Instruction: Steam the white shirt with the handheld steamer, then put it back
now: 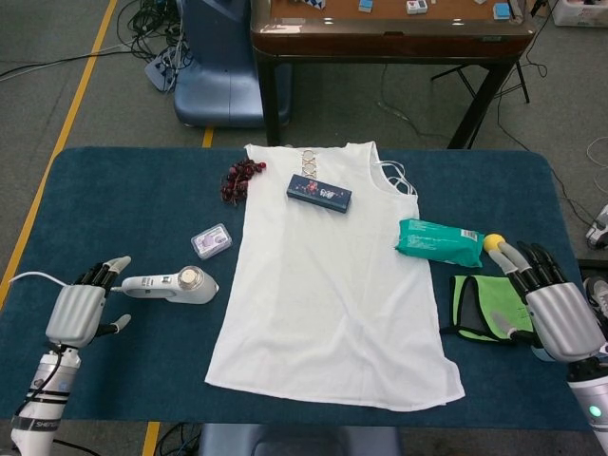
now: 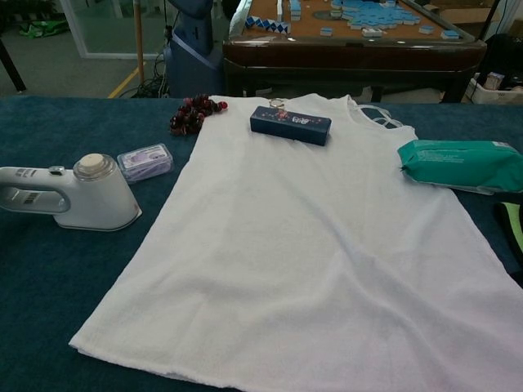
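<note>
A white sleeveless shirt (image 1: pixel 328 285) (image 2: pixel 319 245) lies flat down the middle of the blue table (image 1: pixel 123 199). The white handheld steamer (image 1: pixel 174 284) (image 2: pixel 78 198) stands on its flat base just left of the shirt, handle pointing left, cord trailing off the left edge. My left hand (image 1: pixel 84 309) hovers open just left of the steamer's handle, fingertips close to it without touching. My right hand (image 1: pixel 551 304) is open at the right edge, over a green and black cloth (image 1: pixel 478 309). Neither hand shows in the chest view.
A dark blue box (image 1: pixel 319 193) (image 2: pixel 291 125) rests on the shirt's collar. Red beads (image 1: pixel 239 178) and a small clear case (image 1: pixel 211 241) lie left of the shirt. A teal wipes pack (image 1: pixel 439 241) and yellow ball (image 1: pixel 493 243) lie to the right.
</note>
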